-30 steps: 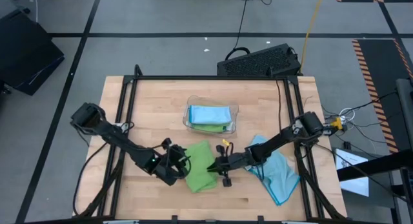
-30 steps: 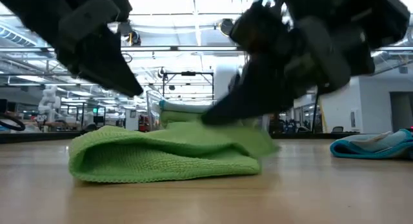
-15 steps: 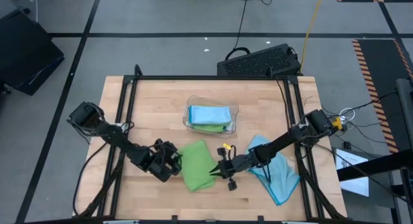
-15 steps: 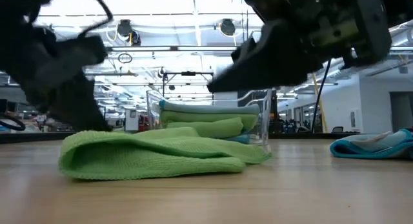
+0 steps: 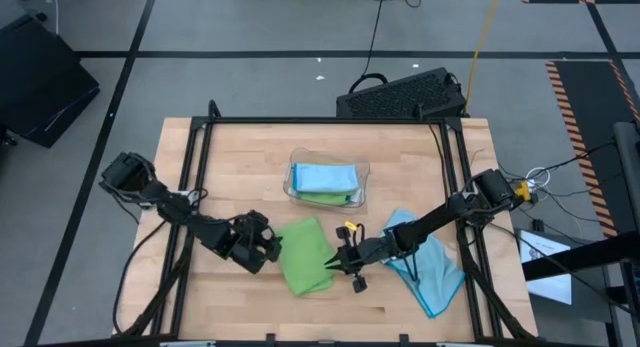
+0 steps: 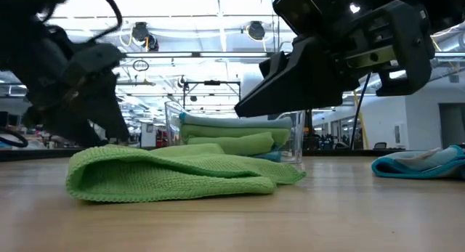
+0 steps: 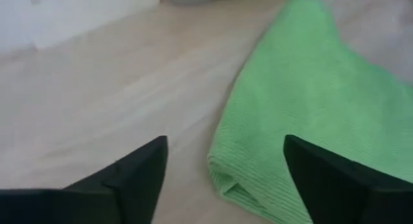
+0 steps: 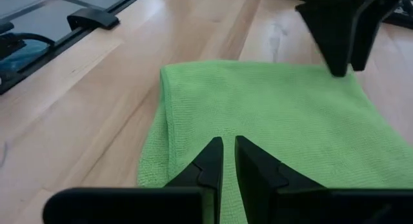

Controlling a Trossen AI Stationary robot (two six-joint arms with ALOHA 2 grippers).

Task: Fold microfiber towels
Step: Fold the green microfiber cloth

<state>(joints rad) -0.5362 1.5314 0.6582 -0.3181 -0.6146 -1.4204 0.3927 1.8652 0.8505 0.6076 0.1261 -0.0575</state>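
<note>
Green towel (image 5: 306, 255): lay folded over near the table's front edge, between the two grippers; rounded fold on the left side, thinner loose edges toward the right in the low view.
Left gripper (image 5: 268, 249): hung just beside the towel's left fold, clear of the cloth; fingers (image 7: 122, 182) spread wide with wood and the towel's corner between them in the wrist view; held nothing.
Right gripper (image 5: 335, 260): sat at the towel's right edge, low over the cloth; fingers (image 8: 210, 161) pressed nearly together with only a thin slit between; whether any cloth was caught in them, cannot tell.
Blue towel (image 5: 432, 269): lay crumpled and unfolded toward the front right, partly under the right arm, well apart from the green one.
Table (image 5: 230, 167): pale wood, bare across the left third.
Tray (image 5: 326, 183): stood farther back near mid-table, holding a folded stack, blue on top, green showing beneath.
Step in hand: judged a fold of the green towel just laid, left side let go.
Next move: likely called for checking that the edges met squarely, then either another fold or a lift into the tray; grip would need both layers at once, or the fold could slide open.
</note>
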